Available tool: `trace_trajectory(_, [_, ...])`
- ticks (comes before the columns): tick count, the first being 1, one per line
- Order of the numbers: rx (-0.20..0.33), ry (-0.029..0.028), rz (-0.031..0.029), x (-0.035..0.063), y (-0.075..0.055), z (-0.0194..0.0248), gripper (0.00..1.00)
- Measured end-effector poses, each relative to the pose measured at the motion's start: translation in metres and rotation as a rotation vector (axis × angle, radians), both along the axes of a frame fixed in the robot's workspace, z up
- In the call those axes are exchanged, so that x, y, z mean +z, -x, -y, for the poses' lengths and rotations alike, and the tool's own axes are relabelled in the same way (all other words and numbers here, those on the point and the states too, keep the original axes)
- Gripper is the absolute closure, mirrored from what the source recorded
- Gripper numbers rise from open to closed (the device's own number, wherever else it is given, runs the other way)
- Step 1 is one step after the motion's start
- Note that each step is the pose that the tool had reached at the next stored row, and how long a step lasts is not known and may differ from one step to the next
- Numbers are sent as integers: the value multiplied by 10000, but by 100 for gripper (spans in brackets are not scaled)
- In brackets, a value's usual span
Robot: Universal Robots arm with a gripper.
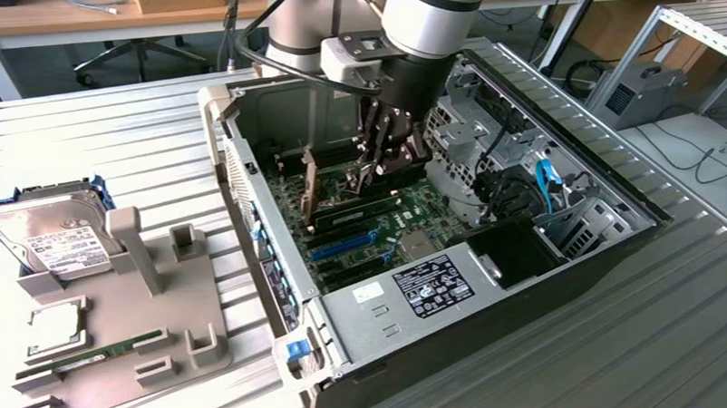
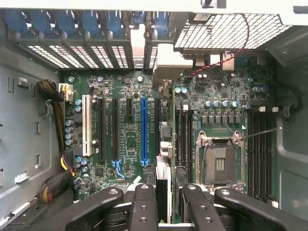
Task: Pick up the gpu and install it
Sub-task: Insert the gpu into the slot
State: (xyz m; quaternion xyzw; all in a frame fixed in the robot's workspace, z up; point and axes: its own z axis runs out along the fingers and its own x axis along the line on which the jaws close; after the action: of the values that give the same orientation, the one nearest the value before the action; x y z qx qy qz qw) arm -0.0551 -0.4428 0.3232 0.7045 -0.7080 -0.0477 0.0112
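Hovering inside the open black computer case [image 1: 607, 250], the gripper [image 2: 163, 207] has its jaws narrowed on the thin black gpu card [image 2: 162, 144], held edge-on above the green motherboard [image 2: 125, 139], apparently for slot alignment.

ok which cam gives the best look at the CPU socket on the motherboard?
Wrist view: the CPU socket is seen straight on, with its metal frame and centre unobstructed. The exterior view catches it only at a slant, mostly hidden behind the gripper and the card.
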Motion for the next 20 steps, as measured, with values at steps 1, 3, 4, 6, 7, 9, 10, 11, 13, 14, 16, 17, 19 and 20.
trace_trajectory(1, [0,1,0,-1,2,0,74])
trace_trajectory(3, [0,1,0,-4,8,0,74])
trace_trajectory(4, [0,1,0,-5,10,0,74])
trace_trajectory(6, [0,1,0,-8,15,0,74])
trace_trajectory(7, [0,1,-1,-9,17,0,74])
trace_trajectory(9, [0,1,0,-13,22,0,74])
trace_trajectory(10, [-1,0,0,-16,24,0,74])
trace_trajectory(11, [0,-1,0,-18,27,0,74])
trace_trajectory(13, [0,1,0,-23,31,0,74])
trace_trajectory(14, [0,1,0,-26,33,0,74])
trace_trajectory(16, [-1,0,0,-33,40,0,74])
trace_trajectory(17, [0,-1,0,-36,43,0,74])
trace_trajectory(19, [0,2,-1,-43,50,0,74])
trace_trajectory(20, [0,1,0,-47,56,0,74])
